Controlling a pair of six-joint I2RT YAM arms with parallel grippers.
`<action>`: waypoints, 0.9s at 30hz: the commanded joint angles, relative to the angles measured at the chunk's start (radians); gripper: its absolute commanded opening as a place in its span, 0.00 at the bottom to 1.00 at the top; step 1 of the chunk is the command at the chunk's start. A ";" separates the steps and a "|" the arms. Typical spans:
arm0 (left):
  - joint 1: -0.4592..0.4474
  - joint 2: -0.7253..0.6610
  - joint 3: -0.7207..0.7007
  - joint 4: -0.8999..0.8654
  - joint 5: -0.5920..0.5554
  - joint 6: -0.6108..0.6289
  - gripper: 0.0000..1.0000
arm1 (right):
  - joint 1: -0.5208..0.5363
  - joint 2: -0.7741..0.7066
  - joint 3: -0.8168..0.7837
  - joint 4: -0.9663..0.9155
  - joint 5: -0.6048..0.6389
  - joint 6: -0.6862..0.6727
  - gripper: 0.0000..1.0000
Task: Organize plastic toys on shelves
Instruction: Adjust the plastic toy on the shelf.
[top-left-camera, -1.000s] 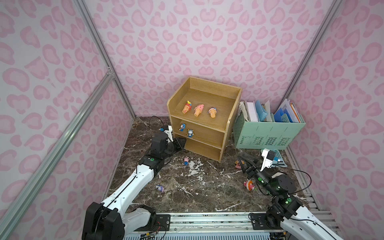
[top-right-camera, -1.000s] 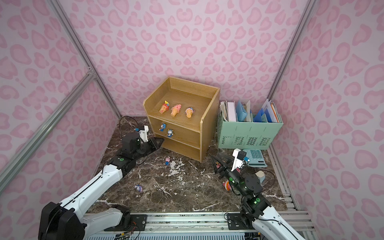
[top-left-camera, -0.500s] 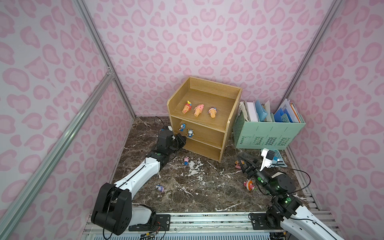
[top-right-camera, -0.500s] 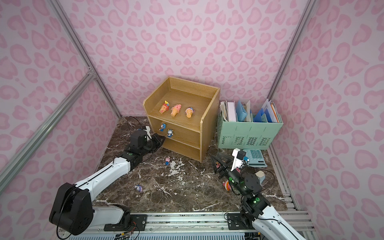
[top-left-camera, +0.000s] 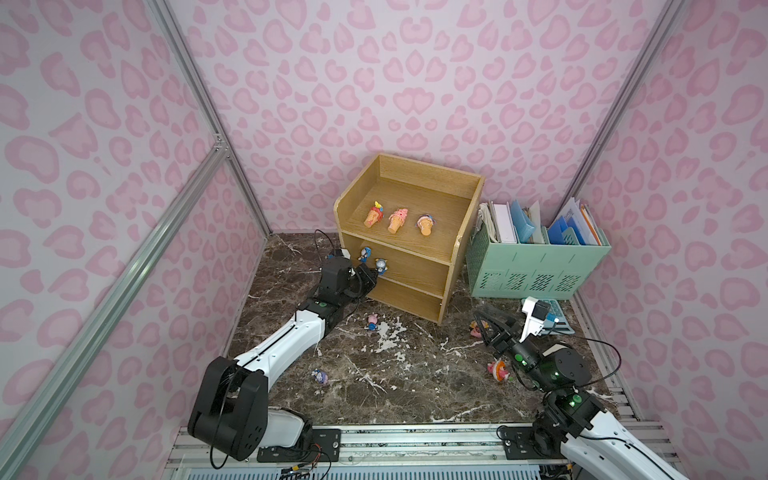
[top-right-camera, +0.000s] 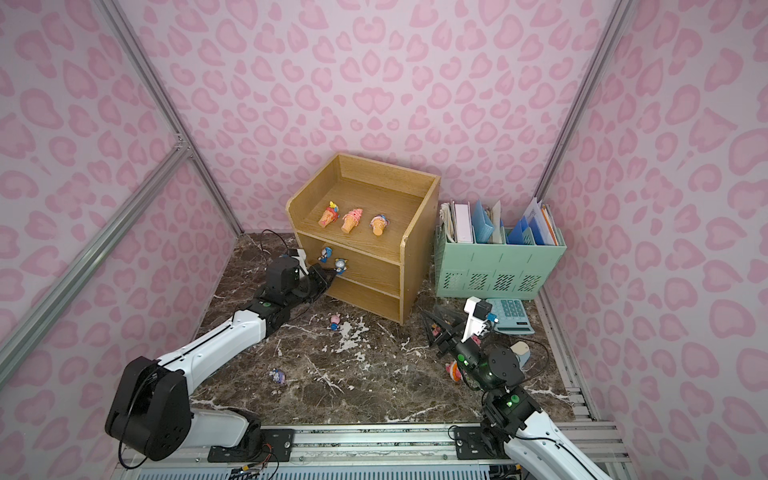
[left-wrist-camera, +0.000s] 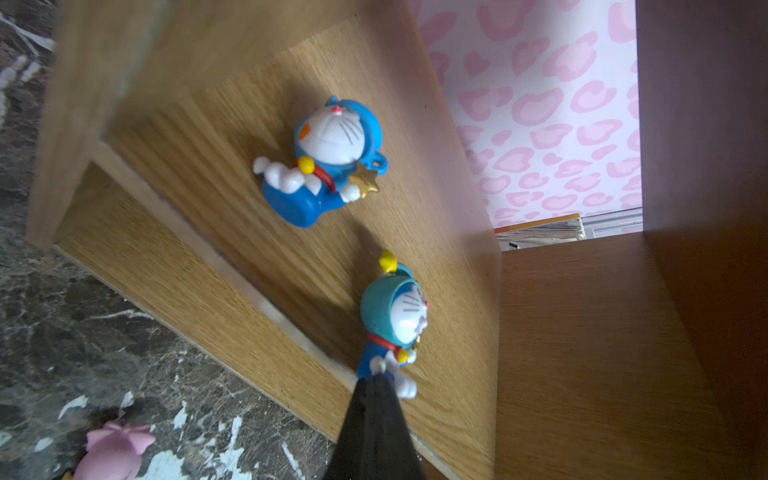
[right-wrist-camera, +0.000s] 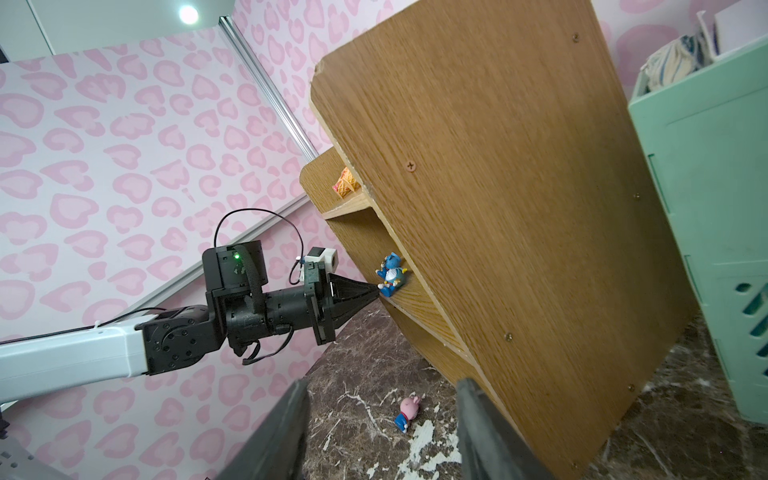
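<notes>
**Toy sorting, partly done.** Clock directions are read on the marble table as seen in the top views, with 12 o'clock toward the back wall.

The shelves stand at 12 o'clock. The left gripper reaches in from 8 o'clock at middle-tier height. Its jaws are pressed fully together into one point, which touches the feet of the teal-hooded figurine at the tier's front edge. Nothing is gripped. The closed tip probably serves as a pusher, to seat this toy deeper beside the blue figurine just to its 10 o'clock.

Like appears to be grouped with like:
- **Top tier:** its raised rim guards against roll-off, and it holds three cone toys lying in a row, points toward the front.
- **Middle tier:** it holds the two blue characters.
- **Bottom tier:** no toy shows here.

The right gripper hovers at 4 o'clock with jaws parted and empty, likely held back so the arms do not cross.

Four toys lie on the marble:
- a pink character near the shelf foot;
- a purple toy at 7 o'clock;
- a small pink toy just beside the right gripper;
- a pink-and-orange toy near the right arm.

The mint file organizer at 2 o'clock holds papers and folders upright. A calculator lies before it.
</notes>
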 joint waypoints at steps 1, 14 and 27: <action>-0.001 0.006 0.011 0.015 0.003 0.007 0.06 | 0.001 0.000 0.002 0.031 0.006 -0.004 0.59; -0.001 0.015 0.045 -0.031 -0.045 0.024 0.07 | 0.001 -0.023 0.003 0.012 0.011 -0.007 0.59; 0.002 -0.066 0.000 -0.028 -0.062 0.060 0.11 | 0.000 -0.056 0.007 -0.020 0.020 -0.011 0.59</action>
